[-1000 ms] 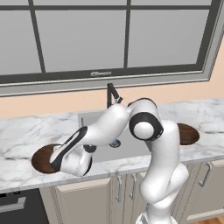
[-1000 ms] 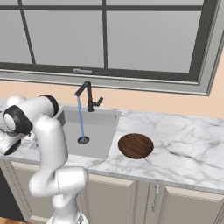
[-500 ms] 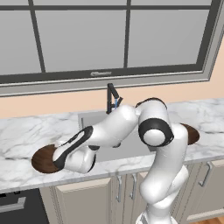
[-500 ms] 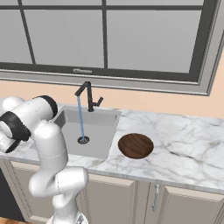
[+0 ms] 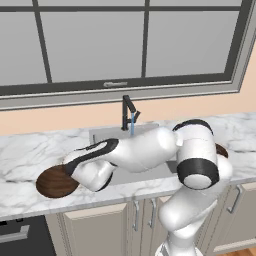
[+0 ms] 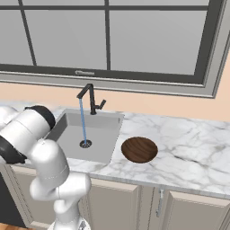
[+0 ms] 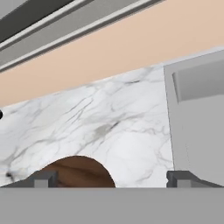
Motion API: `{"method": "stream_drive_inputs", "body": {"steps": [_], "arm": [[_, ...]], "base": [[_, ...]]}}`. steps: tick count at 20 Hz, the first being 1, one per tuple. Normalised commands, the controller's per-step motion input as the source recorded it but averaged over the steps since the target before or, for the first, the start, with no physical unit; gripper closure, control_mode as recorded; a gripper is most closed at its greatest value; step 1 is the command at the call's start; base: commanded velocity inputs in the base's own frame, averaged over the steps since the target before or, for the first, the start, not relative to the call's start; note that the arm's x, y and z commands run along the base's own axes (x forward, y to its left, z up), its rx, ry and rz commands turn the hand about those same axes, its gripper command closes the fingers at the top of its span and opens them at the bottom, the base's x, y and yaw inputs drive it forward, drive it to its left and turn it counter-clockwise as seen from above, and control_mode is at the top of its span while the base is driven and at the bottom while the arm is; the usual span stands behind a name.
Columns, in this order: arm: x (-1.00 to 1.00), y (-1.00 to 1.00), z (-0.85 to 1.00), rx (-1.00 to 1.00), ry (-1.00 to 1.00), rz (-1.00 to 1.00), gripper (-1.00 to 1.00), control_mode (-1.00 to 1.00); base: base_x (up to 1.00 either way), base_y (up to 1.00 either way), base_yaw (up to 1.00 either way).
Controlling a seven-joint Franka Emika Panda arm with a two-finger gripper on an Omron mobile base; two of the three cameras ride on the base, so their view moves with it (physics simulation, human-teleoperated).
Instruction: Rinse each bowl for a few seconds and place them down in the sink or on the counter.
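Note:
One dark-brown wooden bowl [image 5: 51, 183] lies on the white marble counter [image 5: 22, 155] left of the sink [image 5: 107, 134]. My arm stretches across the basin and its hand hangs right over this bowl. In the hand view my gripper [image 7: 112, 179] is open, its fingertips [image 7: 43, 178] wide apart. The bowl [image 7: 78, 172] sits low between them, nearer the left tip and not gripped. A second bowl [image 6: 139, 149] rests on the counter [image 6: 188, 143] just right of the sink [image 6: 96, 134]. Its edge [image 5: 222, 150] peeks out behind my arm.
The black faucet [image 6: 90, 96] runs a thin blue stream [image 6: 82, 121] onto the drain [image 6: 85, 143]. A peach wall and a window sill rise behind the counter. Beige cabinet doors with handles stand below it. A dark appliance [image 5: 20, 235] sits at the lower left.
My gripper is wide open over the left bowl, which stays on the counter. The arm has moved lower and further right, drawing back from it.

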Motion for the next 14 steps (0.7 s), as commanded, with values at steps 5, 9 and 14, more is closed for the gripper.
{"method": "stream_drive_inputs", "body": {"steps": [5,9,14], "arm": [[-0.31,0.00,1.00,-0.05,0.11,0.00,-1.00,-1.00],[-0.46,0.06,1.00,-0.08,0.07,0.01,-1.00,-1.00],[-0.21,0.17,1.00,-0.09,0.05,0.05,-1.00,-1.00]], "base": [[0.00,0.00,0.00],[0.00,0.00,0.00],[0.00,0.00,0.00]]}}
